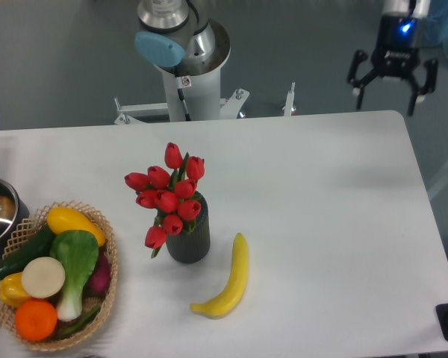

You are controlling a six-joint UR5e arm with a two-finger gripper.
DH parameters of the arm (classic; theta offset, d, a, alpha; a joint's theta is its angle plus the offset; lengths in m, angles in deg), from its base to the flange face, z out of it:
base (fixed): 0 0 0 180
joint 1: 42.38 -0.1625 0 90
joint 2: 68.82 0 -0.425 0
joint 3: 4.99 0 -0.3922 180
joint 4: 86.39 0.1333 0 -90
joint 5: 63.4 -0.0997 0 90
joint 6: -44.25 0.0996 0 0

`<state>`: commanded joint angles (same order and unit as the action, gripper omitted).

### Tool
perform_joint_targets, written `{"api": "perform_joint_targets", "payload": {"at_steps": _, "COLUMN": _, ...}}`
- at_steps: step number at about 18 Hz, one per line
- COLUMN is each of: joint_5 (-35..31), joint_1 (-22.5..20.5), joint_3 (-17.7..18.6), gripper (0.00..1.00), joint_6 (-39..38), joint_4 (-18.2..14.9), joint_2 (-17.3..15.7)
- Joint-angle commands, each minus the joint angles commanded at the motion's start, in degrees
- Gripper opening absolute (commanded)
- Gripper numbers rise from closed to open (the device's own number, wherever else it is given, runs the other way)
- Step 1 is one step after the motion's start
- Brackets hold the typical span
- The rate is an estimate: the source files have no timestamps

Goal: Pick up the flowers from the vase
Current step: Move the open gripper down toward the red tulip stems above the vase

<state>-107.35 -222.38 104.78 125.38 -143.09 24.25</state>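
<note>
Figuring the flowers [169,198] are light but floppy, so I'd pinch the stems right above the vase [188,240]. Pincer [393,82] spread wide, empty, past the counter's far right corner.

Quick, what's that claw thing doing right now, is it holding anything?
Gripper: open, holding nothing, up past the table's far right corner, far from the flowers.

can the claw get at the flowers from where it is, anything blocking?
Probably yes. The claw hangs open beyond the table's far right corner, and the flowers stand exposed above the vase. Bare tabletop lies between; the banana sits nearer the camera, off that line.
</note>
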Motion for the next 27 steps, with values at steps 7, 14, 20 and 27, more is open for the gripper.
{"api": "perform_joint_targets", "payload": {"at_steps": 7, "joint_5": 3.9, "joint_1": 6.3, "joint_3": 2.7, "gripper": 1.0, "joint_6": 3.9, "joint_4": 2.6, "joint_2": 0.1}}
{"api": "perform_joint_targets", "payload": {"at_steps": 14, "joint_5": 8.0, "joint_1": 11.8, "joint_3": 7.3, "gripper": 1.0, "joint_6": 6.2, "joint_4": 2.7, "joint_2": -0.8}}
{"api": "perform_joint_targets", "payload": {"at_steps": 20, "joint_5": 10.0, "joint_1": 16.6, "joint_3": 8.3, "gripper": 1.0, "joint_6": 6.0, "joint_4": 3.4, "joint_2": -1.0}}
{"api": "perform_joint_targets", "payload": {"at_steps": 27, "joint_5": 10.6, "joint_1": 21.1, "joint_3": 8.5, "gripper": 1.0, "joint_6": 6.0, "joint_4": 3.5, "joint_2": 0.0}}
